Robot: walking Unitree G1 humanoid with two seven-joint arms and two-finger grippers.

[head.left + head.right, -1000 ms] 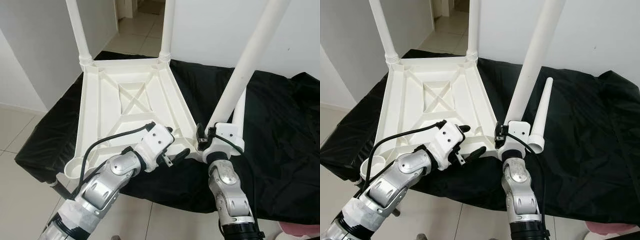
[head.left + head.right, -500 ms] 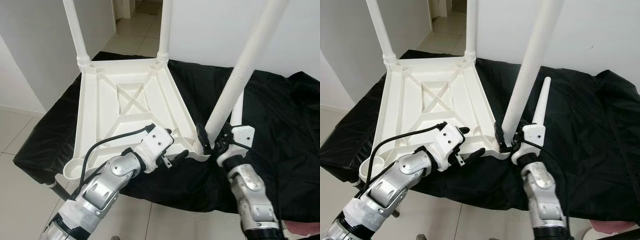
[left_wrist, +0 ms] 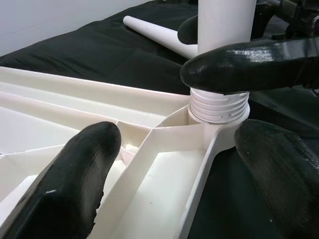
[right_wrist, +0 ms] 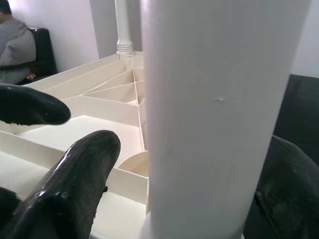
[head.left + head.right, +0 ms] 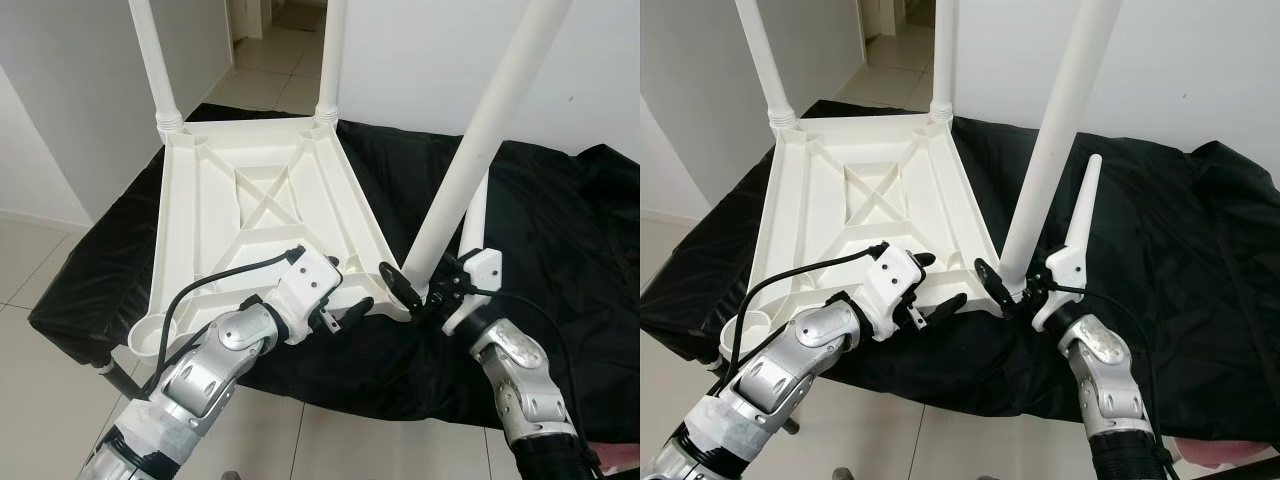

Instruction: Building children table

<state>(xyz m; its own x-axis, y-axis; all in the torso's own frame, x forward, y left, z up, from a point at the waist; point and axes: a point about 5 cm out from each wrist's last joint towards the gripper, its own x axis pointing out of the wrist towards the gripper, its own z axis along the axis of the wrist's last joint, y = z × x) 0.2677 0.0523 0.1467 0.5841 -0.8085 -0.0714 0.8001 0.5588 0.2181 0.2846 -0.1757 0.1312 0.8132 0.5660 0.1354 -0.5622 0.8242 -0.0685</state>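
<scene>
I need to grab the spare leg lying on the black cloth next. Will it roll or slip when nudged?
The spare leg is round and tapered, so a nudge would probably roll it in a curve. Its smooth white plastic looks slippery for black fingers. The wrinkled black cloth may slow it somewhat.

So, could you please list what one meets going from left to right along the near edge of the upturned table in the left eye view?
Empty round leg socket → left gripper → right gripper → loose white plastic leg
</scene>
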